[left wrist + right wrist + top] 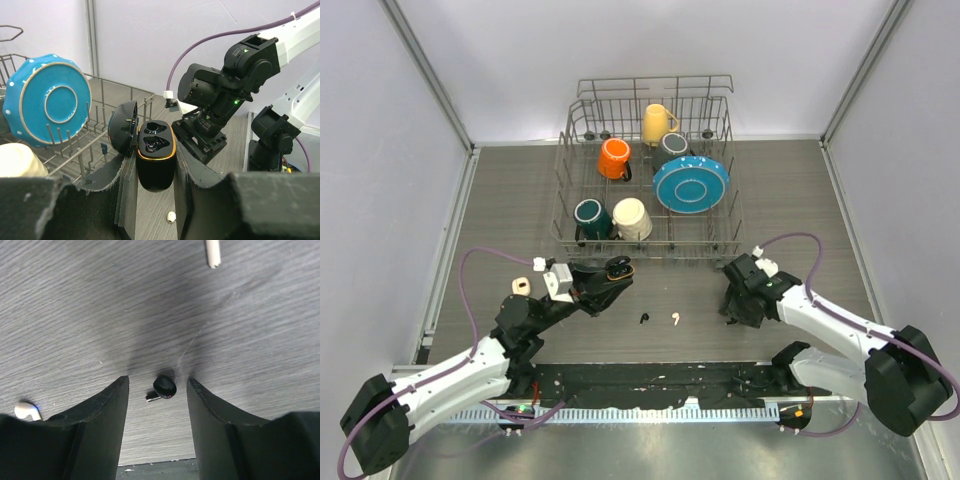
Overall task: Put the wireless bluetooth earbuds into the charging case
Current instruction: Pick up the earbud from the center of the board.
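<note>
Clamping the open charging case [156,165] are the left fingers [200,195]; the right fingers [100,425] straddle, wide, a black earbud [164,386] on the desk [75,300].

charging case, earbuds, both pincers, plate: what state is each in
charging case: lid open, clamped in left pincer
left pincer: shut on charging case
right pincer: open, astride black earbud
black earbud: lying loose on table, ungrasped
white earbud: lying loose on table
blue plate: on edge in rack
</note>
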Controlling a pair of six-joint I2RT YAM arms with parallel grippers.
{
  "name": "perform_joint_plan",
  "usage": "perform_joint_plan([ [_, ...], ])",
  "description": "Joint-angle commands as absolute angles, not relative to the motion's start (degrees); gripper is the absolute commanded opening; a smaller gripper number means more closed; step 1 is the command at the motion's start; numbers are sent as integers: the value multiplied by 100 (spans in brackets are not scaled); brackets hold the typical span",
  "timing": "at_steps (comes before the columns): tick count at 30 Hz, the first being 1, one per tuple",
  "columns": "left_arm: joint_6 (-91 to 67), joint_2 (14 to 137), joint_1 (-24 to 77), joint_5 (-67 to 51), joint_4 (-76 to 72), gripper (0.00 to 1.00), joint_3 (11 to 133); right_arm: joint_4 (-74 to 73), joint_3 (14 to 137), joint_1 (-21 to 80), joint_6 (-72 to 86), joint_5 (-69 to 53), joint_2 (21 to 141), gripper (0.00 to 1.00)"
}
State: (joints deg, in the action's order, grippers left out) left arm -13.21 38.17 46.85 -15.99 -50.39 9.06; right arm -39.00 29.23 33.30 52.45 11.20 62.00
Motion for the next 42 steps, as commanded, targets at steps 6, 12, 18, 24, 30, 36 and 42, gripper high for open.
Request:
perform_joint_plan([
  [6,-1283,3850,4676,-1521,-5370,0,905,-4517,2646,3349,7291,1353,5037,56],
  [12,-1274,3876,4685,-1521,-5379,0,888,-4605,2776,3349,7761,1240,4974,55],
  [18,-1266,3823,4676,-1494,-5344,0,870,-4720,3032,3349,7691,1389,5580,52],
  [24,-1231,3718,4676,-1441,-5230,0,861,-4535,2988,3340,7638,1397,5748,44],
  [30,-1230,3735,4685,-1441,-5212,0,870,-4474,2892,3349,7752,1564,5687,42],
  [36,-1222,3770,4684,-1450,-5238,0,879,-4342,2848,3349,7717,1591,5818,42],
  [42,-1222,3744,4676,-1441,-5212,0,879,-4298,2804,3340,7734,1635,5941,41],
])
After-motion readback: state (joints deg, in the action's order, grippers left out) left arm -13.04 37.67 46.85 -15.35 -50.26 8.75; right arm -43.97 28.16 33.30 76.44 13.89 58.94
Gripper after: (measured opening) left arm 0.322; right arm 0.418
